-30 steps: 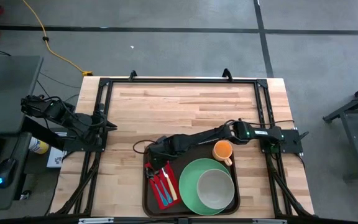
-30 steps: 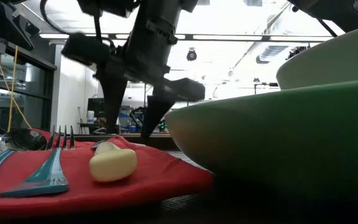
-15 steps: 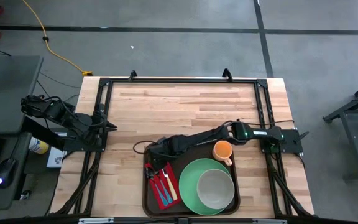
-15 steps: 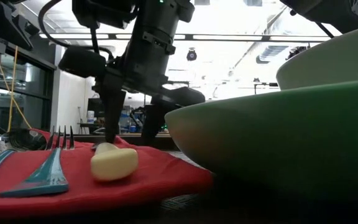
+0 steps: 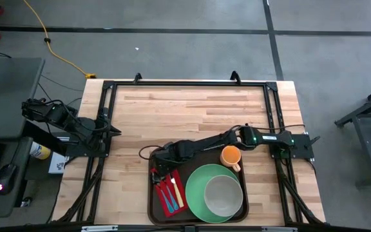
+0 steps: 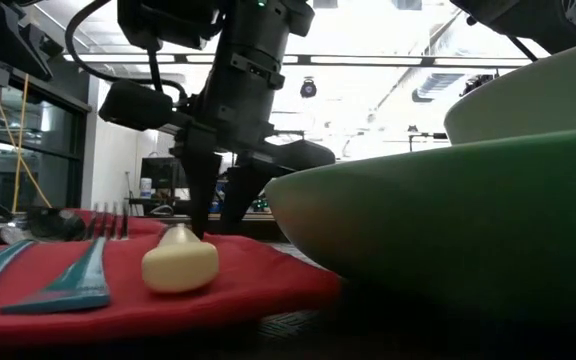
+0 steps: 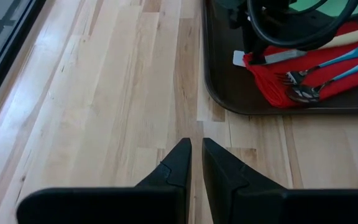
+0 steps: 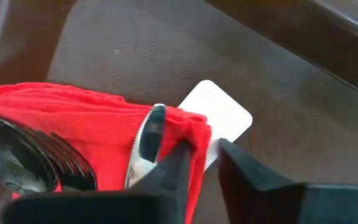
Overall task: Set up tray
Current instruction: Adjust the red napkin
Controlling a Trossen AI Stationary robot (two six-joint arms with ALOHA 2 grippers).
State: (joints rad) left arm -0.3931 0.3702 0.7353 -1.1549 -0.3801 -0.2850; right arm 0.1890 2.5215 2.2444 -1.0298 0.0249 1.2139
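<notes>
Overhead, the tray (image 5: 197, 218) sits at the near edge of the surface (image 5: 185, 116), its long axis running left-right, already carrying plate (image 5: 198, 187), bowl (image 5: 223, 195), red napkin (image 5: 171, 200) and cutlery; the mug (image 5: 230, 156) is on it too. The left pincer (image 5: 113, 129) waits far left, nearly closed and empty. Low down, the right pincer (image 6: 211, 228) pinches narrowly at the napkin's edge. Its wrist view shows the fingers (image 8: 166, 174) straddling the napkin's corner; a firm grip I cannot tell.

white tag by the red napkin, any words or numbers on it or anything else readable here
None can be read.
White tag on the tray beside the red napkin: its visible face looks blank.
Yellow container left of the table: any print is too small to read.
Right gripper sits at the napkin's edge.
</notes>
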